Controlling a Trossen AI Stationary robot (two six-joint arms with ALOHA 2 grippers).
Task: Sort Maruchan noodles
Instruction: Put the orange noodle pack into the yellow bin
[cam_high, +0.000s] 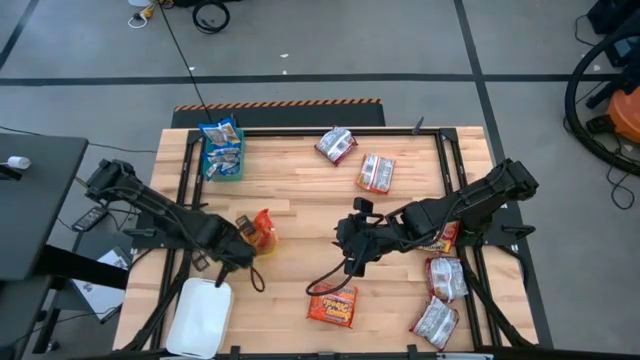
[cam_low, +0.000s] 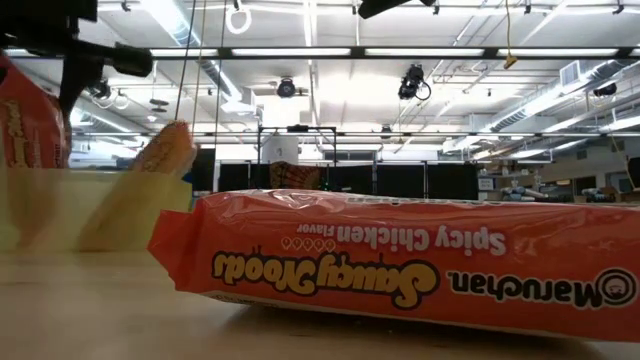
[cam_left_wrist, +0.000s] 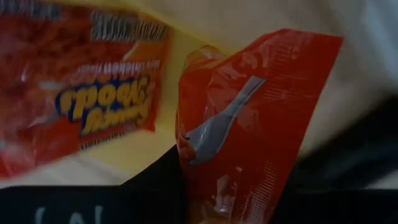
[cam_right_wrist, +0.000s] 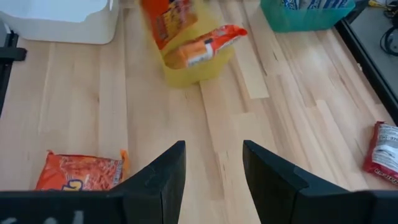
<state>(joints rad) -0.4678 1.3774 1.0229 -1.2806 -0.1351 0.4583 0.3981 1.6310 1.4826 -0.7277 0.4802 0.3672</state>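
Observation:
My left gripper (cam_high: 243, 243) points down over the yellow bin (cam_high: 266, 240), shut on an orange-red noodle packet (cam_left_wrist: 249, 124). Another orange packet (cam_left_wrist: 93, 93) lies in that bin, one end leaning on the bin's rim (cam_right_wrist: 217, 37). My right gripper (cam_right_wrist: 214, 177) hovers open over bare wood at mid-table (cam_high: 352, 252), with nothing between its fingers. One orange packet (cam_high: 332, 306) lies flat on the table near the front edge. Silver-and-red packets (cam_high: 337, 145) (cam_high: 376, 172) (cam_high: 447, 278) lie scattered on the wood. My left gripper pinches the orange-red packet between its two fingers, near one end (cam_left_wrist: 205, 186). The fingers come from above, pointing down. The packet hangs upright below them (cam_low: 30, 120), its lower part behind the yellow bin's wall; whether it touches the bin's floor, I cannot tell.
A teal bin (cam_high: 222, 152) with blue packets stands at the far left. A white bin (cam_high: 200, 316) sits at the near left corner. One more silver-and-red packet (cam_high: 435, 323) lies near right, and another (cam_high: 446, 238) lies beside it. Bare wood lies at mid-table.

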